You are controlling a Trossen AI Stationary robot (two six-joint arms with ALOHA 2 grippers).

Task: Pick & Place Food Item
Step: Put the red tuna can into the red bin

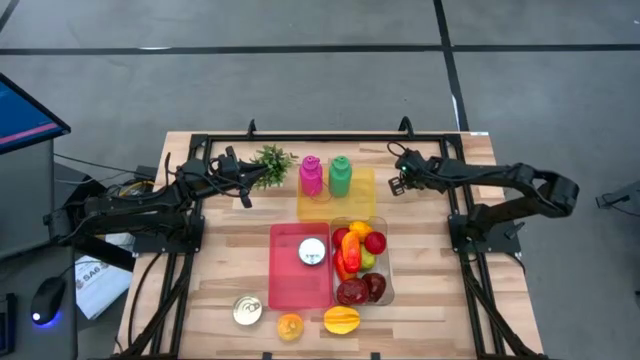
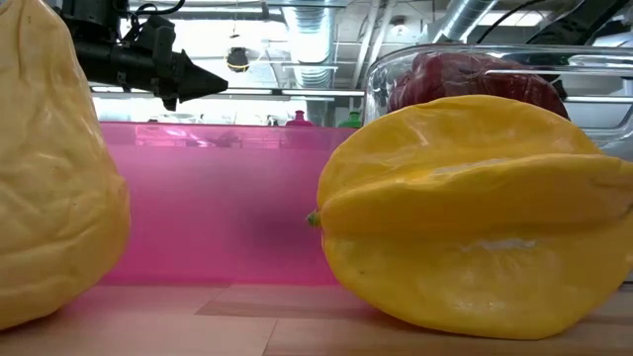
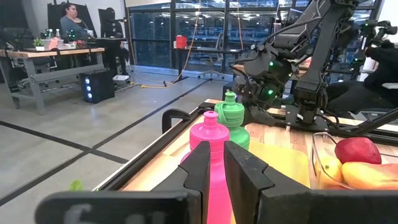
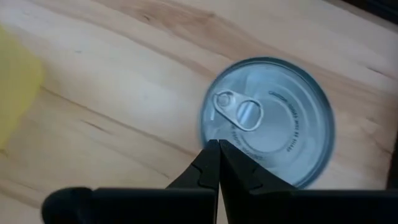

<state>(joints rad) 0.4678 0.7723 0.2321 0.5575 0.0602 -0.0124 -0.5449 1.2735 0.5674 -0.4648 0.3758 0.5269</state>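
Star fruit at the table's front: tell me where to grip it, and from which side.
Probably across its narrow middle, from straight above: the star fruit lies on its side, ridges running lengthwise, with the clear container close behind.

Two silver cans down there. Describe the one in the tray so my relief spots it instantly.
Find the flat pink plastic tray at the middle of the wooden table, just left of the clear plastic tub of fruit. The round silver tin can sits inside that tray. The other silver can stands on bare wood outside the tray's corner.
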